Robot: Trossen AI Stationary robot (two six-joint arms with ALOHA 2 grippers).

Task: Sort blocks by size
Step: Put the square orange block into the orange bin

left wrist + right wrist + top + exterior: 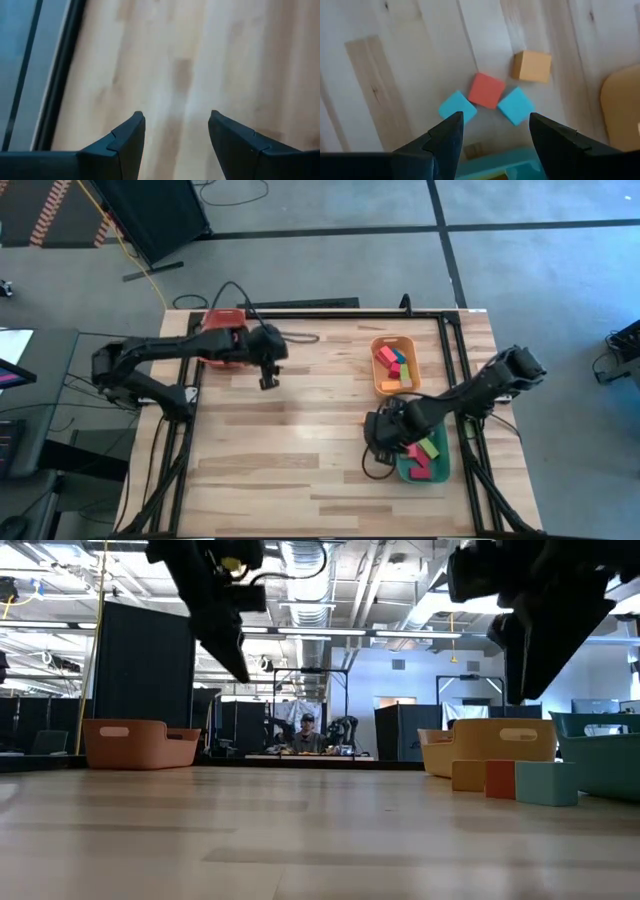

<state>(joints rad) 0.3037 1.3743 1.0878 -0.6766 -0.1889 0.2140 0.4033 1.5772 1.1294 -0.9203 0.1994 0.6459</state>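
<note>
Hovering over the wooden table (290, 450), the right gripper (492, 127) holds its jaws open and empty, with four loose blocks just beyond its fingertips. Counted in the right wrist view, they are two teal cubes, one red cube (486, 90) and one orange cube (532, 66). The red cube lies straight ahead of the gap between the jaws; one teal cube (457, 106) lies just off one fingertip, the other teal cube (516, 105) just off the second fingertip, both touching the red one at a corner. The orange cube sits farther out, close to the red cube but apart from it.

Three trays stand on the table: a green tray (425, 465) right beside the right gripper, holding pink and green bars, an orange tray (394, 366) farther off with a few mixed blocks, too small to count, and a red-orange tray (222, 345) by the left arm.

The left gripper (176, 131) hangs above bare wood with its jaws parted and nothing between them.
</note>
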